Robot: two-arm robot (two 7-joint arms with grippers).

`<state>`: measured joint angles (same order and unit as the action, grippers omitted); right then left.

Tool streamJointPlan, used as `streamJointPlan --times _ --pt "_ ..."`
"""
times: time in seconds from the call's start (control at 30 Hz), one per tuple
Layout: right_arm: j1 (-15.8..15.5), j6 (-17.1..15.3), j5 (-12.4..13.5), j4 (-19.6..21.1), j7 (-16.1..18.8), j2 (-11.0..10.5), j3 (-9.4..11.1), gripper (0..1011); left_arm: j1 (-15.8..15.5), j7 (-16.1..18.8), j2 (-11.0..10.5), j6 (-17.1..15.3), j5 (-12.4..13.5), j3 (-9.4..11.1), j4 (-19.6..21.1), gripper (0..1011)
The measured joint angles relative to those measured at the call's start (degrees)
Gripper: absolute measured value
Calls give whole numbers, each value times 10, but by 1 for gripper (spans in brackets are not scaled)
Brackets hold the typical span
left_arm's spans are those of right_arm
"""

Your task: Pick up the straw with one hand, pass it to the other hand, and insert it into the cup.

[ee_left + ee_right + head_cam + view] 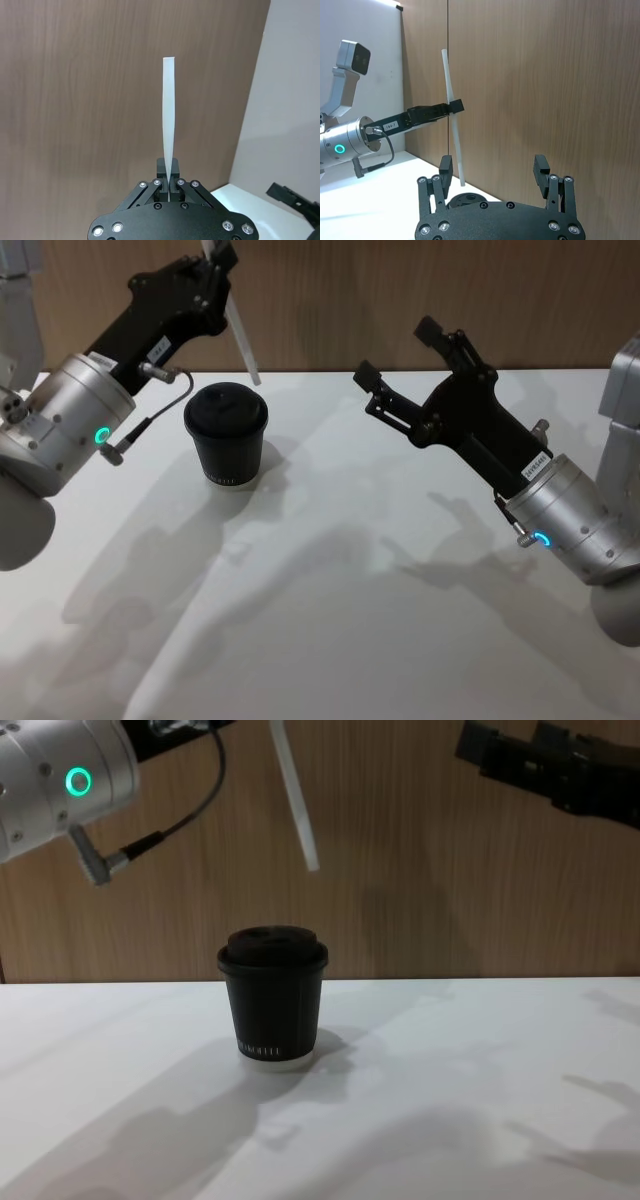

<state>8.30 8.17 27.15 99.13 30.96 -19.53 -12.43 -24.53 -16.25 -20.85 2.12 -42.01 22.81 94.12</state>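
Observation:
My left gripper (220, 255) is raised behind the cup and is shut on the thin white straw (243, 340). In the left wrist view the straw (168, 115) sticks straight out from between the closed fingertips (168, 175). It hangs tilted, its lower end in the air a little above and to the right of the lid of the black cup (225, 435). The cup (273, 995) stands upright on the white table. To the right of the cup, my right gripper (398, 352) is held above the table, open with nothing in it. From the right wrist view the open right gripper (493, 165) faces the straw (451, 115).
A wooden wall (400, 290) rises close behind the white table (330, 620). A dark cable (160, 415) hangs from the left wrist near the cup.

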Motion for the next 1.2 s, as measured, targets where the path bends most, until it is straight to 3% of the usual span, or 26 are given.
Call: streamJointPlan --times 0.53,1.2 --pt "0 0 0 0 0 0 0 1001 9 35 -7 20 58 -6 4 17" --pt "0 0 0 0 0 0 0 1001 -5 50 3 13 89 -11 -37 17"
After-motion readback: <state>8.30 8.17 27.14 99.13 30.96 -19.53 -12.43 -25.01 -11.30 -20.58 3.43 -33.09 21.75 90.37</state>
